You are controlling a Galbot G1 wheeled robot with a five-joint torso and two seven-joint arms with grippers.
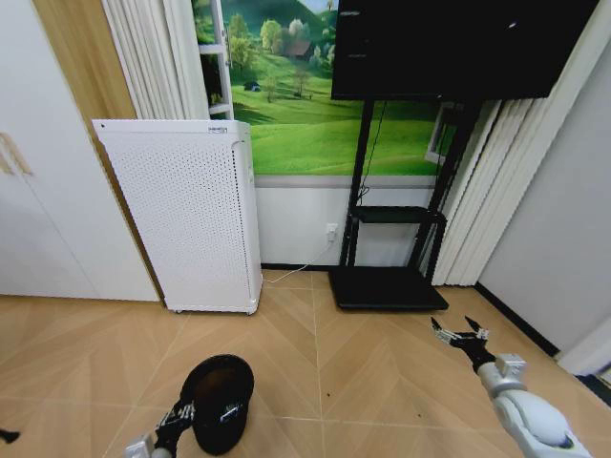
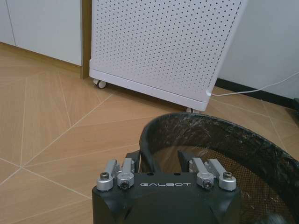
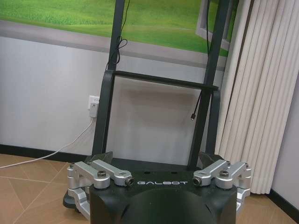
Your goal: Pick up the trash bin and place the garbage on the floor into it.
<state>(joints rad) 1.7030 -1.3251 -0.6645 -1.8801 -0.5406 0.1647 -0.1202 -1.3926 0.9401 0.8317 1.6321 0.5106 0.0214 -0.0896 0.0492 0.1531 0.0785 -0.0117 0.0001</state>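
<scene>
The trash bin point(image 1: 218, 386) is a small black round mesh bin at the bottom of the head view, left of centre. My left gripper point(image 1: 194, 413) is letting go of its near rim. In the left wrist view the bin point(image 2: 243, 144) sits right in front of the left gripper point(image 2: 159, 157), whose jaws straddle the rim, one finger outside and one inside, opening around it. My right gripper point(image 1: 458, 331) hangs open above the floor at the right and holds nothing; the right wrist view shows the gripper point(image 3: 156, 157) with its jaws spread wide. The garbage is out of view.
A tall white perforated appliance point(image 1: 191, 210) on casters stands against the wall behind the bin, its cable point(image 1: 296, 272) running to a socket. A black TV stand point(image 1: 387, 286) with a flat base is to its right. White cabinets point(image 1: 38, 191) are on the left and curtains point(image 1: 487, 191) on the right.
</scene>
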